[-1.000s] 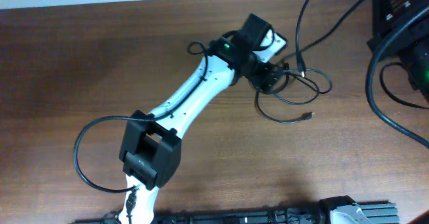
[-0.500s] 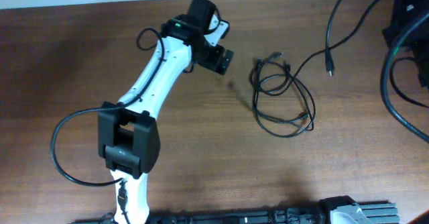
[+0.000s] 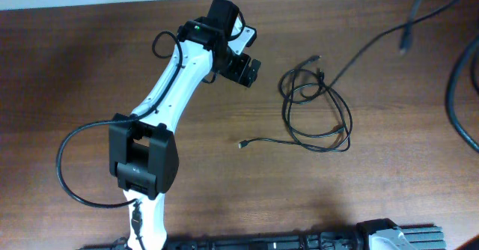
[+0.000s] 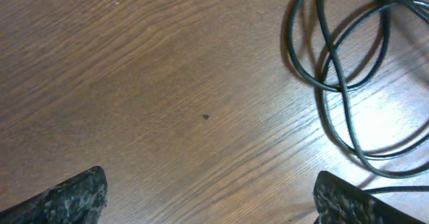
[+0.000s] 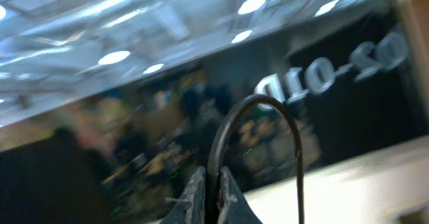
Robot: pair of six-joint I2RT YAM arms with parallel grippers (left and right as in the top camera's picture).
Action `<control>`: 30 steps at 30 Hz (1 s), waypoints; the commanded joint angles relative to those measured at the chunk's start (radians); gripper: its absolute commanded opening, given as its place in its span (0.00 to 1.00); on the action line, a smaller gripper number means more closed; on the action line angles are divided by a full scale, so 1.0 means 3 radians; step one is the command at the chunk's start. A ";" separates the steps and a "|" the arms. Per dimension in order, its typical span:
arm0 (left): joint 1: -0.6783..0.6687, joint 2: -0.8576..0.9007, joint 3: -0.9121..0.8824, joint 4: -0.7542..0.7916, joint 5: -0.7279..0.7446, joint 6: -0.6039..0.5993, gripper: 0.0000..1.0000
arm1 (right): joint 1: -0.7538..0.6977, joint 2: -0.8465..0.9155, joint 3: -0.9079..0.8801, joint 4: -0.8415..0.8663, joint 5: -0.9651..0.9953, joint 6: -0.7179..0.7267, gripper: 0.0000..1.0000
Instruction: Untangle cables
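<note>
The cables [image 3: 308, 97] lie looped on the tabletop [image 3: 90, 70]. The right jaws are pinched shut on one strand [image 5: 258, 99], apparently lifting it to draw it free. The left jaws gape wide and empty beside the tangle, probably ready to pin it.

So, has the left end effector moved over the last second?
Yes. The left end effector has swung left along the table's far edge, off the cables.

Robotics lab, white arm [image 3: 183, 78] on wood table [image 3: 374, 197], rm w/ round ceiling lights [image 5: 114, 56]
</note>
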 commanded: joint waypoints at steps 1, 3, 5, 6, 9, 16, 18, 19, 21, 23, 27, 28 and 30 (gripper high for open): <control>-0.0011 0.0018 0.0010 -0.0014 0.0178 0.0056 0.99 | -0.0010 -0.0025 0.0122 0.0089 0.0894 -0.0678 0.04; -0.0011 0.0018 0.0010 -0.0013 0.0177 0.0056 0.99 | -0.0010 -0.0024 0.0121 0.0173 0.1347 -0.1038 0.04; -0.0011 0.0018 0.0010 -0.0013 0.0178 0.0056 0.99 | -0.0010 -0.0006 0.0121 0.0239 0.1803 -0.1394 0.04; -0.0011 0.0018 0.0010 -0.0013 0.0189 0.0056 0.99 | -0.0010 0.0003 0.0121 0.0251 0.2012 -0.1544 0.04; -0.0014 0.0018 0.0010 -0.0013 0.0240 0.0055 0.99 | -0.0010 0.0009 0.0121 0.0252 0.2504 -0.1754 0.04; -0.0052 0.0018 0.0010 -0.0015 0.0352 0.0056 0.99 | -0.0010 0.0151 0.0120 0.0248 0.3176 -0.2209 0.04; -0.0052 0.0018 0.0010 -0.0022 0.0352 0.0056 0.99 | -0.0010 0.0237 0.0120 0.0231 0.3251 -0.2251 0.04; -0.0052 0.0018 0.0010 -0.0025 0.0352 0.0056 0.99 | -0.0010 0.0277 0.0120 0.0201 0.3278 -0.2266 0.04; -0.0052 0.0018 0.0010 -0.0028 0.0352 0.0056 0.99 | -0.0010 0.0374 0.0120 0.0113 0.3288 -0.2286 0.04; -0.0062 0.0018 0.0010 -0.0027 0.0352 0.0056 0.99 | -0.0056 0.0498 0.0120 0.0028 0.3286 -0.2285 0.04; -0.0065 0.0018 0.0010 -0.0027 0.0351 0.0056 0.99 | -0.0383 0.0820 0.0120 -0.0197 0.3287 -0.2282 0.04; -0.0065 0.0018 0.0010 -0.0027 0.0351 0.0056 0.99 | -0.0537 0.0949 0.0120 -0.0308 0.3293 -0.2263 0.04; -0.0065 0.0018 0.0010 -0.0025 0.0351 0.0056 0.99 | -0.0753 0.1097 0.0120 -0.0436 0.3337 -0.2094 0.04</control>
